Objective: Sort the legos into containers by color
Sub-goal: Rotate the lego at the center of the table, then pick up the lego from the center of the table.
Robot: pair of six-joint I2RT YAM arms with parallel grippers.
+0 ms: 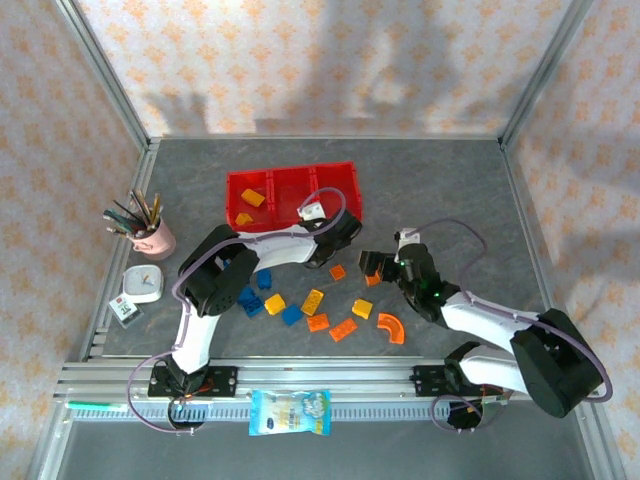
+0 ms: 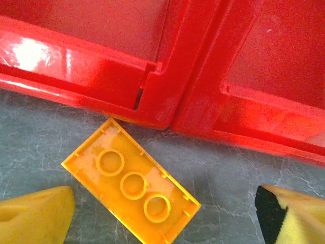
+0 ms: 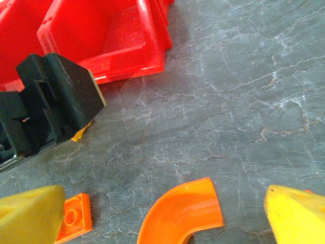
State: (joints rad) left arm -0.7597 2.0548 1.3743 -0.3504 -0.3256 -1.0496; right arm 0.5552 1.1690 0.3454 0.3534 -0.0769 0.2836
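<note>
Lego (image 2: pixel 133 184) just beside red containers (image 2: pixel 101 71)

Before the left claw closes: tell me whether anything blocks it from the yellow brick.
Nothing visible does. The yellow brick lies uncovered between the fingers of the open left claw, right beside the red tray.

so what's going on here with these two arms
Two robot arms are sorting loose lego bricks by color into a red three-bin tray. The left tool is open over a yellow brick lying upside down on the table, right by the tray's near wall. The right tool is open over an orange curved piece. Two yellowish bricks already sit in the left bin; most are out on the table.
</note>
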